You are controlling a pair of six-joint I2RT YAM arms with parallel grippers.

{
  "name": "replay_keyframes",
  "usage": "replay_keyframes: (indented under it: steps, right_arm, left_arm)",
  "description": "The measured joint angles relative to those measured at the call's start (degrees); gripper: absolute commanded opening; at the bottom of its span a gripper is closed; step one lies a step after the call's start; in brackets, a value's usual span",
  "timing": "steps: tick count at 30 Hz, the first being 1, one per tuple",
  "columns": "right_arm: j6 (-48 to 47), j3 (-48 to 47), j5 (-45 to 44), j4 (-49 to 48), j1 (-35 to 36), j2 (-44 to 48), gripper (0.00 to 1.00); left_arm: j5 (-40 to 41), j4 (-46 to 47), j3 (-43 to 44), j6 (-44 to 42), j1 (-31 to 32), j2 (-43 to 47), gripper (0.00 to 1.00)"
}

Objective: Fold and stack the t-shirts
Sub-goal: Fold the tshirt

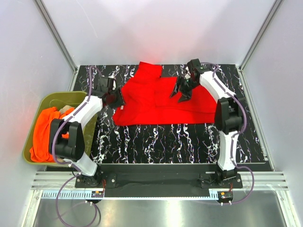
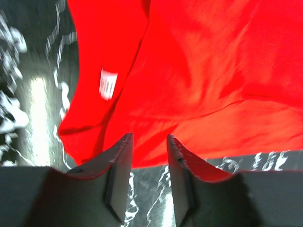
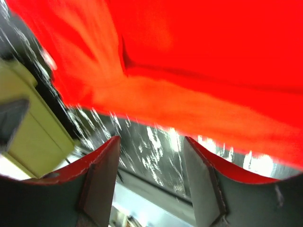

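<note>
A bright red t-shirt (image 1: 158, 99) lies spread on the black marbled table, partly folded, with a flap running to the back. Its white neck label (image 2: 108, 84) shows in the left wrist view. My left gripper (image 1: 117, 100) is at the shirt's left edge; its jaws are open and empty, tips just over the red cloth (image 2: 199, 71). My right gripper (image 1: 180, 94) hovers over the shirt's right half, jaws open and empty, with the red cloth (image 3: 199, 56) beyond them. An orange t-shirt (image 1: 47, 132) lies in the tub with a beige one (image 1: 66, 109) behind it.
The olive-green plastic tub (image 1: 33, 124) stands off the table's left edge; it also shows in the right wrist view (image 3: 33, 127). White walls enclose the back and sides. The table (image 1: 175, 142) has bare marbled surface in front of the red shirt.
</note>
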State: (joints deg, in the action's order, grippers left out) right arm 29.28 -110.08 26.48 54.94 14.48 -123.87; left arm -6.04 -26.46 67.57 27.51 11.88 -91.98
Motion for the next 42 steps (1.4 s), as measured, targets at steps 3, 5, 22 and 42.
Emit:
replay_keyframes:
  steps: [3, 5, 22, 42]
  right_arm:
    - [-0.5, 10.8, 0.4, -3.1, 1.7, 6.1, 0.50]
    - [-0.5, 15.8, 0.7, -5.4, 2.2, 7.2, 0.44]
    - [-0.3, 15.0, -4.6, -11.2, 1.6, -0.5, 0.31]
    - [-5.5, 13.4, -13.4, -5.6, -5.1, 5.3, 0.46]
  left_arm:
    - [-0.9, 0.0, -3.9, 0.0, 0.0, -1.0, 0.34]
    - [-1.1, -0.4, -5.0, -0.3, 0.0, -2.4, 0.31]
    - [-1.0, -0.2, -8.5, -1.5, -0.6, -4.6, 0.27]
    - [-2.0, -0.9, -7.6, -0.2, -0.6, 0.1, 0.31]
